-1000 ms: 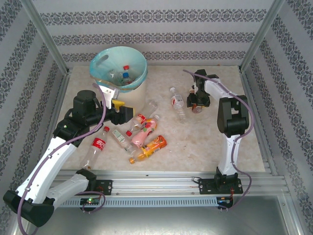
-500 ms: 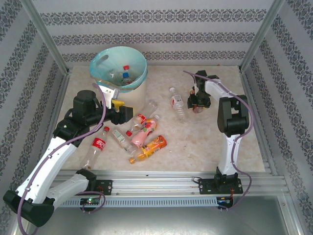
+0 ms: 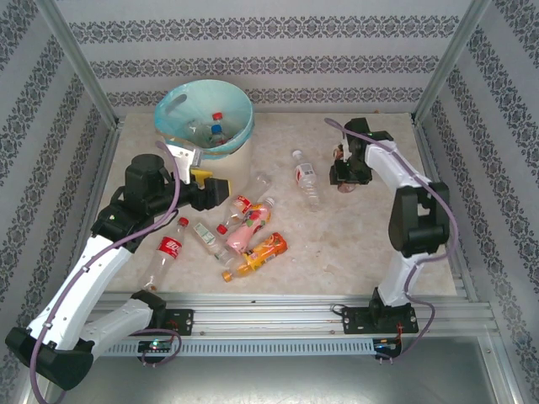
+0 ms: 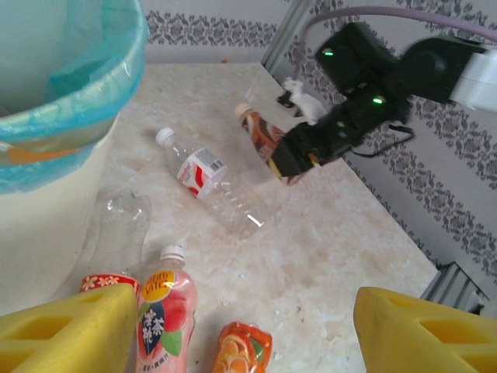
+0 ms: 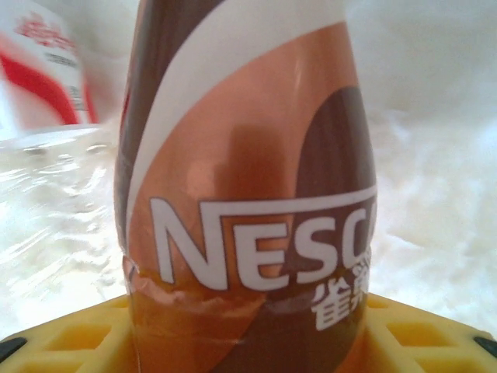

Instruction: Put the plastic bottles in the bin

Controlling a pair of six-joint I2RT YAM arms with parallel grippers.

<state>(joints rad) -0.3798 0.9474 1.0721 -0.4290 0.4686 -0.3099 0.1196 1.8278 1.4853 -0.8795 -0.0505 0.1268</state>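
Gripping the brown bottle (image 4: pixel 262 138), right fingers (image 5: pixel 70 346) close around its body; left fingers (image 4: pixel 62 334) stand wide.

Seven bottles (image 3: pixel 305 177) outside one bin (image 3: pixel 178 114), at least two inside.

Lab rig: alu frame (image 3: pixel 77 63), patterned panels (image 3: pixel 269 59).

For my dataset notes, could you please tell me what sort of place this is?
Probably a robot test cell: aluminium frame, patterned wall panels, left arm and right arm bolted to a rail.
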